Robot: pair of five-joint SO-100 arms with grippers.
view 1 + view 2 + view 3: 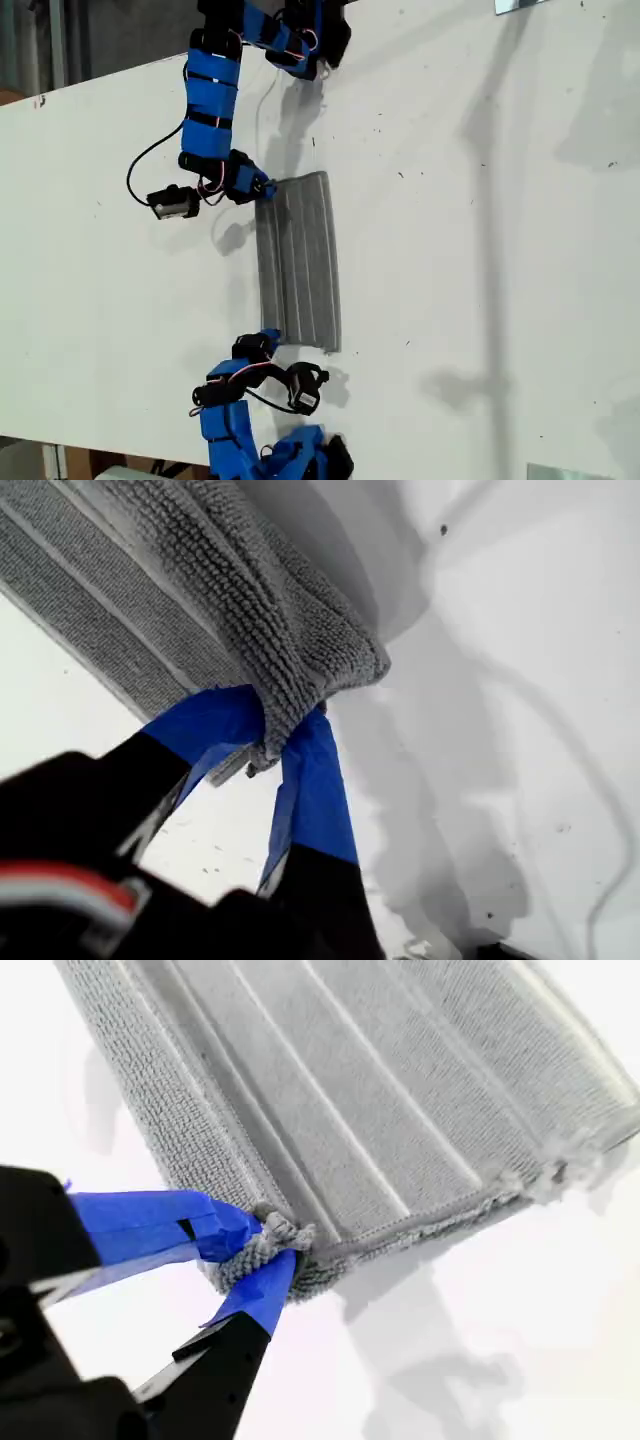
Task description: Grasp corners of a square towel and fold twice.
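The blue fingers of our first gripper pinch one bunched corner of the towel. Our second gripper squeezes another corner. In the exterior view the towel lies as a long strip mid tabletop, held at its 11 and 7 o'clock corners. It is grey and fuzzy with thin white stripes. We think it is light and floppy, so it will sag; the corners are best to hold

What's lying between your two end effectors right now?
Only the towel, folded into a strip, spans from one end effector to the other in the exterior view; each wrist view shows a corner pinched.
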